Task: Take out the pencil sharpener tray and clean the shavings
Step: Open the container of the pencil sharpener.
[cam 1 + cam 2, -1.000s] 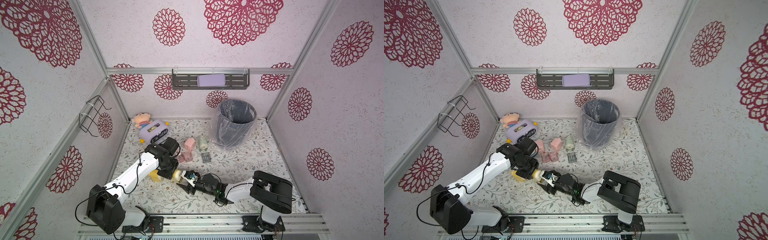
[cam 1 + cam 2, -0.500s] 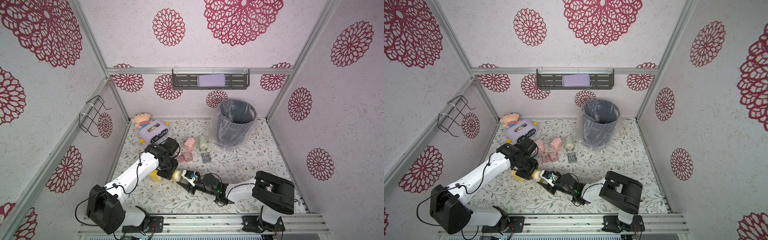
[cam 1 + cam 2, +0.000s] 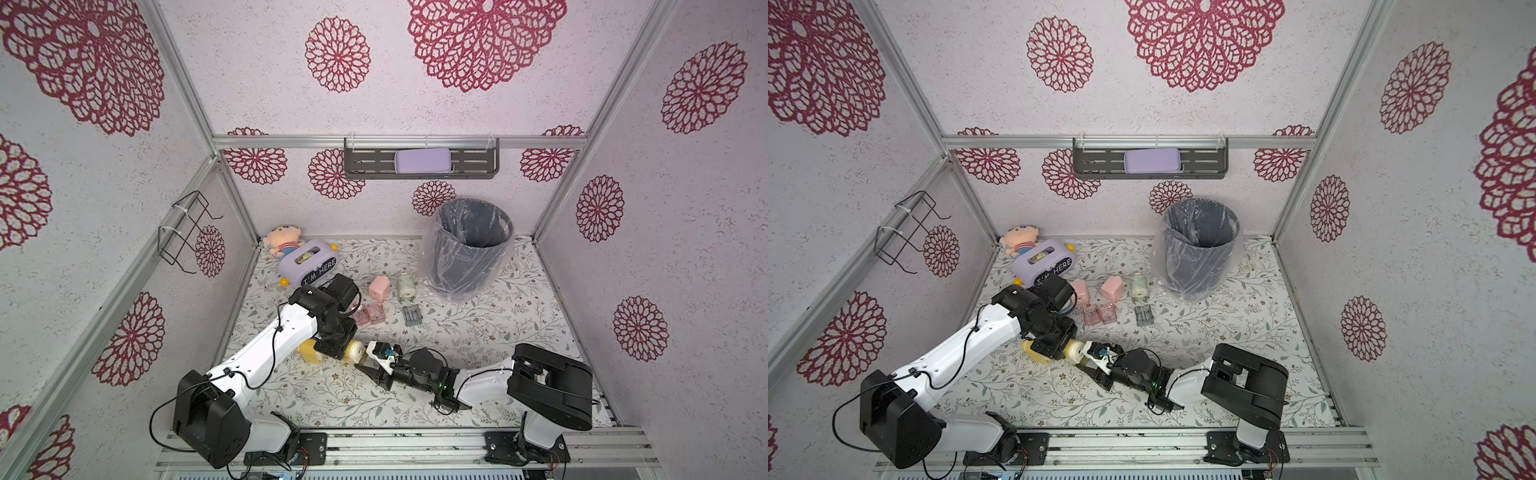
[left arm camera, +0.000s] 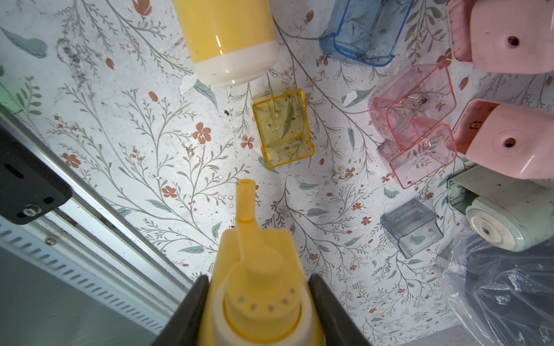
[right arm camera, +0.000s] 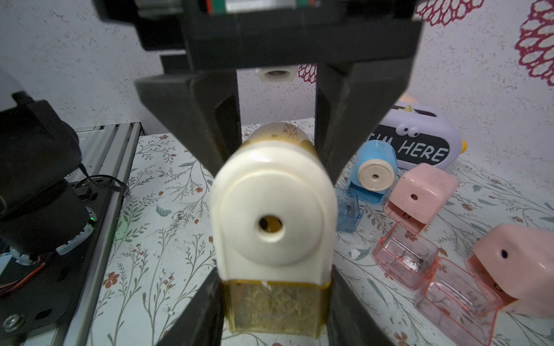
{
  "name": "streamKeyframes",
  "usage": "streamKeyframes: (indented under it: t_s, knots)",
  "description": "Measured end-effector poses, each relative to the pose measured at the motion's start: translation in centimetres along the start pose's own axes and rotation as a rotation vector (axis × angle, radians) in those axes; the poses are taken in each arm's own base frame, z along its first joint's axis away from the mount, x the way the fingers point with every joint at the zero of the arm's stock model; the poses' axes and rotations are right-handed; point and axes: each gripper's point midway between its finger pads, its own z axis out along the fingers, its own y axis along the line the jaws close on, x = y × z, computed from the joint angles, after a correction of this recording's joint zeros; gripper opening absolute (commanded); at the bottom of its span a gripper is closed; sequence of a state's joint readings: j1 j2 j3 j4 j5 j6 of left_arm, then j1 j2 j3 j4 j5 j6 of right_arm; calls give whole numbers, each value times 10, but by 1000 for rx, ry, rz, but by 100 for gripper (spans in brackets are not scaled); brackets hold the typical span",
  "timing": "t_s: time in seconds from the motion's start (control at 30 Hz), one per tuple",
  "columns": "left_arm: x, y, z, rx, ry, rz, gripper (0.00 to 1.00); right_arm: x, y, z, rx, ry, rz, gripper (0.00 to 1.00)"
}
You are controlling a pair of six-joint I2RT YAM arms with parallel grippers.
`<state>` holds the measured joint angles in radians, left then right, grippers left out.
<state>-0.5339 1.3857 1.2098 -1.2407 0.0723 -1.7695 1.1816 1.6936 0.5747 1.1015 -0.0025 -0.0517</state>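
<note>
Both pairs of jaws are clamped. The lined bin (image 3: 461, 266) stands upper right of centre in both top views, well apart from the work at lower centre. There the left gripper (image 5: 278, 143) squeezes the yellow pencil sharpener (image 5: 271, 215) from above. The right gripper (image 5: 274, 287) pinches the sides of the amber tray (image 5: 269, 311), which sticks partly out of the sharpener's base, low in the centre of the right wrist view.

A spill seems the likeliest trouble. The tray looks packed with shavings (image 5: 278, 299), so a jerky or tilted pull could scatter them over the floral table cover (image 3: 478, 332). The tray's smooth walls could also slip from the pinch, or the whole sharpener could drag along if the upper hold gives.

The left arm reaches in from lower left with its wrist bent downward. The right arm lies low and nearly flat, stretched from lower right.
</note>
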Motion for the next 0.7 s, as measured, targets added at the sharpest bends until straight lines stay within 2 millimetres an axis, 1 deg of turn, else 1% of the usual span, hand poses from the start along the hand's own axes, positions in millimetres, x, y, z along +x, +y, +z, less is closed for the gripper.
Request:
streamKeyframes:
  t_s: [0.13, 0.33, 0.5, 0.57, 0.7]
  knots:
    - [-5, 0, -3, 0, -28, -6, 25, -2, 0, -6, 0, -15, 8, 43]
    - [-12, 0, -5, -15, -83, -20, 24, -2, 0, -10, -1, -24, 22, 43]
    - [-13, 0, -5, -27, -98, -22, 24, 0, 0, -15, -1, -24, 35, 42]
    - [-15, 0, -5, -27, -110, -26, 24, -1, 0, -20, 0, -25, 45, 42]
    - [-20, 2, -11, -32, -142, -33, 24, -2, -5, -41, 28, -33, 73, 42]
